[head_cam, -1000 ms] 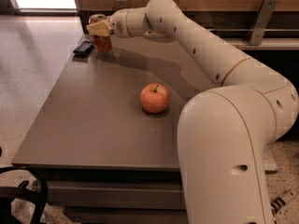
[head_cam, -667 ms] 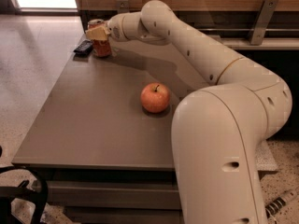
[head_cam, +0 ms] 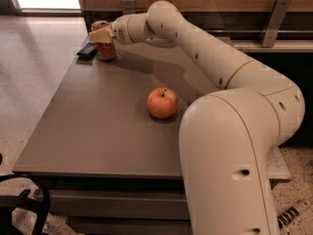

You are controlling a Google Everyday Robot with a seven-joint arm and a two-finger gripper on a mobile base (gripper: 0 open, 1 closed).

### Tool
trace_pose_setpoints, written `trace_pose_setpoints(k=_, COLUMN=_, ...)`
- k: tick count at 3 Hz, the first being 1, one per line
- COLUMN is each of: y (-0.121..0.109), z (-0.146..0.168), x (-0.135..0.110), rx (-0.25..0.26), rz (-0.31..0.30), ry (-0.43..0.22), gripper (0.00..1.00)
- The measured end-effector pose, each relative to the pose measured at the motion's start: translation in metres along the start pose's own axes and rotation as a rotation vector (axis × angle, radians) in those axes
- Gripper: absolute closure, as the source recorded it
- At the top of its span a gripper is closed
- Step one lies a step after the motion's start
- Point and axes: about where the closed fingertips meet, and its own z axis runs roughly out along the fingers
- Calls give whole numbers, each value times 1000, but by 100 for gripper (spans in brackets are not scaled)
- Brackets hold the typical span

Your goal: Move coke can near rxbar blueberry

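Observation:
The coke can (head_cam: 106, 50), red-orange with a silver top, stands at the far left corner of the table (head_cam: 98, 126). My gripper (head_cam: 101, 34) is opening around its upper part, reaching in from the right. The rxbar blueberry (head_cam: 87, 51), a flat dark bar, lies on the table right beside the can on its left, almost touching it. The can's bottom rests at or just above the tabletop.
A red-yellow apple (head_cam: 162, 102) sits near the middle of the table. My arm (head_cam: 205, 58) stretches over the table's right side. A wooden wall with metal brackets (head_cam: 272, 14) runs behind the table. The floor lies to the left.
The gripper with the can has come down slightly beside the dark bar. The arm's elbow has swung a little. The apple and the bar have not moved.

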Motion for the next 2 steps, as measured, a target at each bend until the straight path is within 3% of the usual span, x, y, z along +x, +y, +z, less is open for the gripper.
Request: trace_pose_setpoints(k=2, y=4, z=5, x=2, rx=-8, rz=1, ry=2, gripper=27)
